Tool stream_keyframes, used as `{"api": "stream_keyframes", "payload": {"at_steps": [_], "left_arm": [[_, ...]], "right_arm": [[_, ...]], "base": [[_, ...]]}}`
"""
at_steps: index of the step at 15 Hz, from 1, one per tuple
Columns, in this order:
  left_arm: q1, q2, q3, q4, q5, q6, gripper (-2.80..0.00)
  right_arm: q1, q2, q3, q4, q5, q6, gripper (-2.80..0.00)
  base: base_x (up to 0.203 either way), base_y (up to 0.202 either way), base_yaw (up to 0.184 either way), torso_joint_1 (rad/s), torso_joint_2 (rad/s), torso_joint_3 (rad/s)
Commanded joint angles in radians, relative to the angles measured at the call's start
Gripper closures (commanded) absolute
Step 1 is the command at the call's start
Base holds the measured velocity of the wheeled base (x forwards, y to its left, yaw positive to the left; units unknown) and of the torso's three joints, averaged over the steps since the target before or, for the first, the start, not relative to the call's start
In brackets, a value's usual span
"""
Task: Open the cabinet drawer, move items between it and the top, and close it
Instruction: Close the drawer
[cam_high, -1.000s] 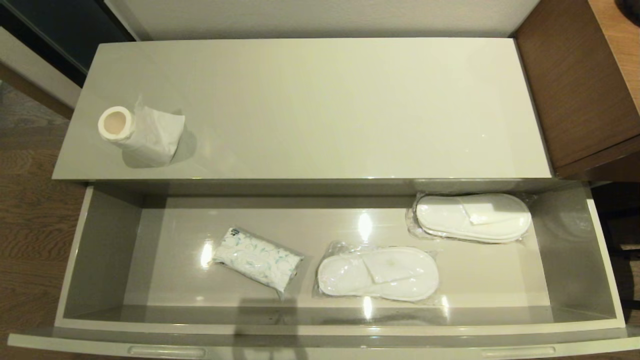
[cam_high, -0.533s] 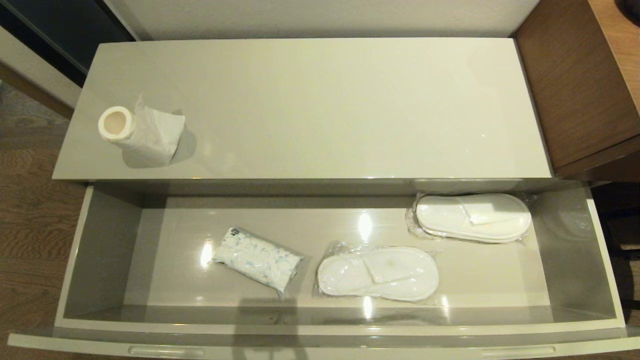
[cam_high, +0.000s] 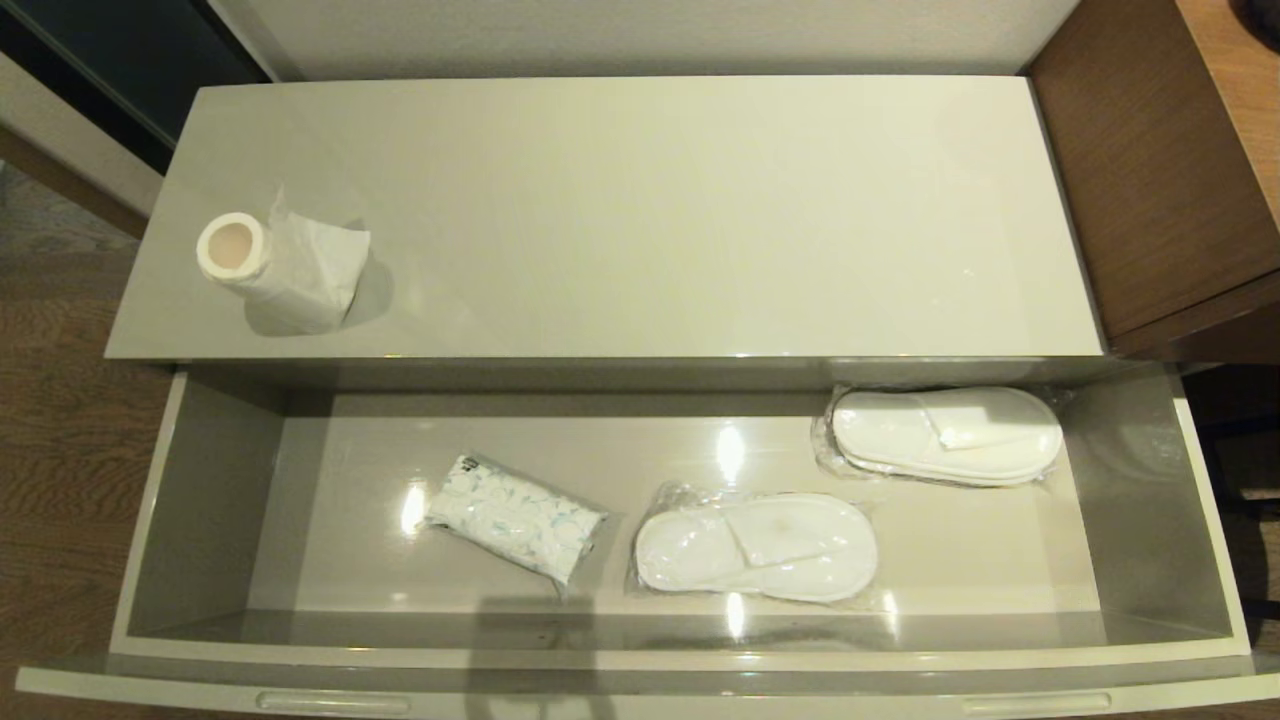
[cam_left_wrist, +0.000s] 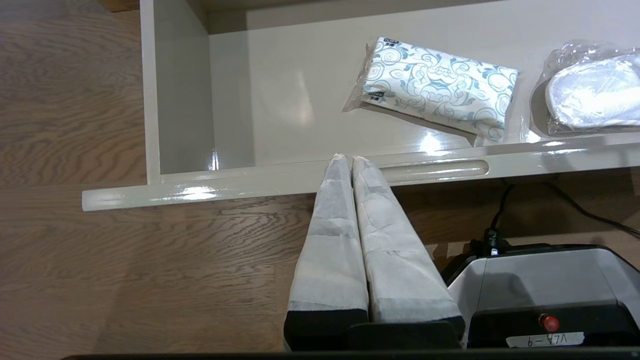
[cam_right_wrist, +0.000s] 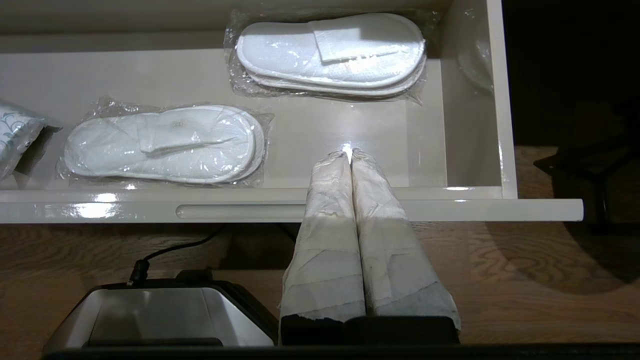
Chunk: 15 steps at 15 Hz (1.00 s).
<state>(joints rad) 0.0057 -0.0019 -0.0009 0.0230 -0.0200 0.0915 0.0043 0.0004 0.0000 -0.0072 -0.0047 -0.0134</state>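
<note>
Grey-lined cabinet drawer (cam_high: 205, 500) open — tissue pack (cam_high: 515, 517), two slipper packs (cam_high: 755, 547) inside, both grippers' jaws together.

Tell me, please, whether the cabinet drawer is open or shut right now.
Open: the cabinet drawer is pulled out, its grey inside exposed.

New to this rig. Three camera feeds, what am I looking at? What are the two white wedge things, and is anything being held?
It is a wheeled robot with two arms. The head view looks down on a low cabinet: a toilet roll lies on the top, and the cabinet drawer is pulled open. Inside lie a tissue pack and two bagged pairs of slippers. The other two pictures come from cameras on each wrist. The white wedges are the fingers, wrapped in tape: left gripper, right gripper. Both are shut and empty, in front of the drawer front.
</note>
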Motion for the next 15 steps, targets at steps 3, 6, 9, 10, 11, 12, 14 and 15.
{"api": "stream_keyframes", "payload": {"at_steps": [3, 6, 9, 10, 11, 12, 14, 15], "left_arm": [[0.0, 0.003, 0.001, -0.001, 0.002, -0.007, 0.0], [0.0, 0.003, 0.001, 0.0, 0.002, -0.007, 0.0], [0.0, 0.003, 0.001, -0.001, 0.002, -0.004, 0.0], [0.0, 0.003, 0.001, -0.003, 0.003, 0.002, 0.0], [0.0, 0.003, 0.0, -0.002, 0.0, 0.005, 0.0], [0.0, 0.003, -0.002, 0.005, -0.001, 0.007, 0.0], [0.0, 0.003, -0.001, 0.002, -0.005, 0.005, 0.0], [0.0, 0.003, -0.001, 0.002, -0.005, 0.005, 0.0]], "right_arm": [[0.0, -0.002, 0.002, 0.0, 0.0, 0.0, 0.0], [0.0, -0.002, 0.002, 0.0, 0.009, -0.017, 0.0], [0.0, -0.002, 0.002, 0.001, 0.011, -0.021, 0.0], [0.0, 0.0, 0.002, 0.001, 0.011, -0.022, 0.0], [0.0, -0.001, 0.002, 0.001, 0.009, -0.021, 0.0], [0.0, -0.001, 0.002, 0.001, 0.009, -0.019, 0.0], [0.0, 0.0, 0.002, 0.001, 0.009, -0.019, 0.0], [0.0, 0.0, 0.002, 0.001, 0.009, -0.019, 0.0]], "base": [[0.0, 0.0, 0.0, 0.0, 0.0, 0.0], [0.0, 0.0, 0.0, 0.0, 0.0, 0.0], [0.0, 0.0, 0.0, 0.0, 0.0, 0.0], [0.0, 0.0, 0.0, 0.0, 0.0, 0.0], [0.0, 0.0, 0.0, 0.0, 0.0, 0.0], [0.0, 0.0, 0.0, 0.0, 0.0, 0.0], [0.0, 0.0, 0.0, 0.0, 0.0, 0.0], [0.0, 0.0, 0.0, 0.0, 0.0, 0.0]]}}
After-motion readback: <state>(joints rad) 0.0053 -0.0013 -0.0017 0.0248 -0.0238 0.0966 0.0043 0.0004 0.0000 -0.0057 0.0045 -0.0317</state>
